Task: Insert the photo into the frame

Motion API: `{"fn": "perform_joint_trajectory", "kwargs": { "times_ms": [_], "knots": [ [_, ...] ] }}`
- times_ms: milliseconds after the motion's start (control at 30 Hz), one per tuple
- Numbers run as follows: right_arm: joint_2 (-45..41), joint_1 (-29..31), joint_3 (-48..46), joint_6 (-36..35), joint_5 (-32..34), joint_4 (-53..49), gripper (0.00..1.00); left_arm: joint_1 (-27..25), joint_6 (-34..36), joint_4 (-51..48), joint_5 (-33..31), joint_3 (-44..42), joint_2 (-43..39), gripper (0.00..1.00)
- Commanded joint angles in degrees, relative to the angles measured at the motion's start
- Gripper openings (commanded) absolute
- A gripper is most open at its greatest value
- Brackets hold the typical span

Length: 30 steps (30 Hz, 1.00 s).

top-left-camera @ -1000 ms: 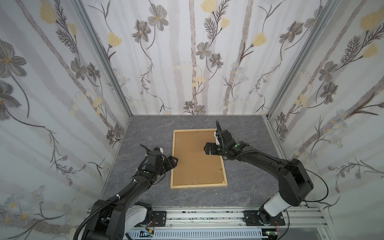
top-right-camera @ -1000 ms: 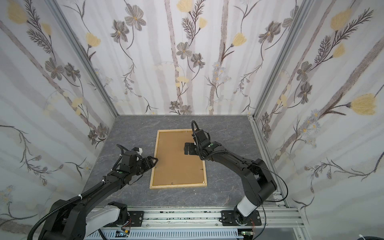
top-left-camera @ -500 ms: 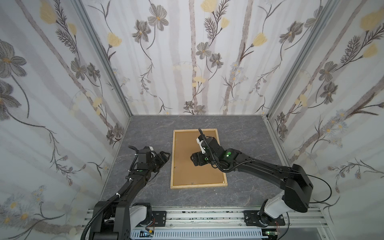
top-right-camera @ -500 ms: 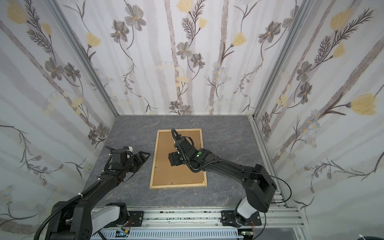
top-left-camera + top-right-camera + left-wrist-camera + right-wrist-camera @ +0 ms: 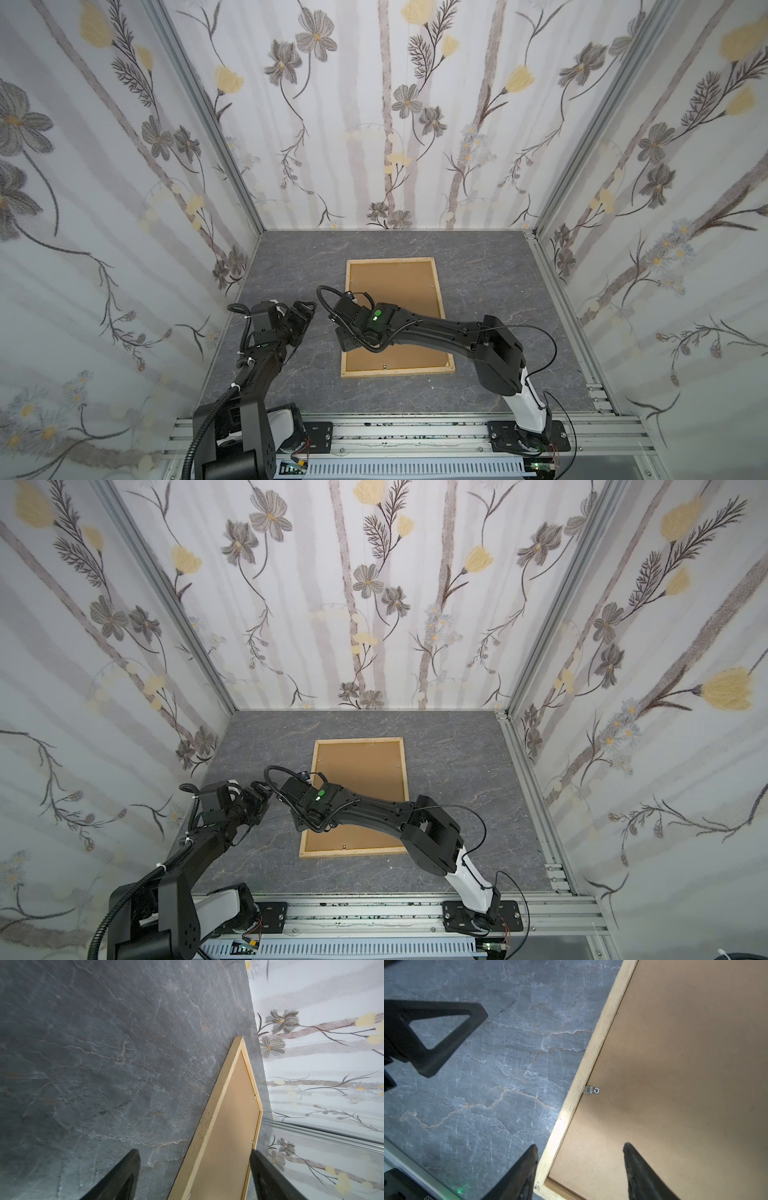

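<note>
**Frame face-down, both claws empty, photo not located**

The frame (image 5: 390,260) lies flat near the middle of the table (image 5: 478,266), back side up, long sides running near to far. A brown backing board (image 5: 395,282) fills it, pinned by a small metal clip (image 5: 592,1090) on the left strip. I judge this layout is for access from the rear: the board must come out before anything goes in.

The right claw (image 5: 580,1146) reaches across to the frame's left long side, toward the near-left corner. It is released. One finger is over bare table just outside the wooden strip and the other over the backing board, so it straddles the strip with room to spare and grasps nothing. I read this as lining up on that edge or the clip, but I cannot confirm which.

The left claw (image 5: 194,1150) hangs over the table just left of the frame, also released and empty. It looks like a standby position.

Not established:
- The photo appears in no view. I cannot tell whether it lies under the board or elsewhere.
- In both top views the right arm covers the frame's near-left part and its own fingers.
- I cannot judge either claw's exact height above the surface, only that both are roughly a hand's width up.
</note>
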Motion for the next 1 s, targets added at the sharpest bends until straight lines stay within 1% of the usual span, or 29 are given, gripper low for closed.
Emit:
{"fn": "perform_joint_trajectory", "kwargs": {
  "times_ms": [0,67,267,400,567,633,800,867,967],
  "knots": [
    [1.69,0.28,1.12,3.16,0.97,-3.29,0.63,0.15,2.78,-1.85,-4.43,0.09,-1.08,0.83],
    [2.72,0.3,1.64,3.5,0.12,-3.01,0.62,0.12,3.21,-1.78,-5.35,-0.23,-1.12,0.83],
    [6.04,0.98,4.52,5.01,-0.65,-2.68,0.56,0.13,2.49,1.78,-2.84,-1.33,1.95,0.83],
    [6.81,1.72,4.86,5.31,-1.09,-2.19,0.51,0.12,1.88,3.46,-2.8,-2.25,2.59,0.83],
    [9.0,2.26,6.4,5.56,-0.91,-2.25,0.48,0.1,1.64,3.88,-2.72,-2.53,2.88,0.83],
    [10.04,2.3,6.99,5.63,-1.38,-2.27,0.44,0.04,1.86,3.82,-2.67,-2.64,2.69,0.83],
    [12.67,3.15,9.76,6.04,-1.2,-2.93,0.39,0.03,1.86,3.97,-2.55,-3.02,2.51,0.83],
    [13.5,3.28,10.28,6.42,-0.99,-3.3,0.34,0.04,1.82,3.99,-2.45,-3.01,2.53,0.83],
    [14.25,3.57,10.28,7.05,-0.02,-4.17,0.29,0.04,1.82,3.99,-2.36,-2.99,2.34,0.83]
  ]
}}
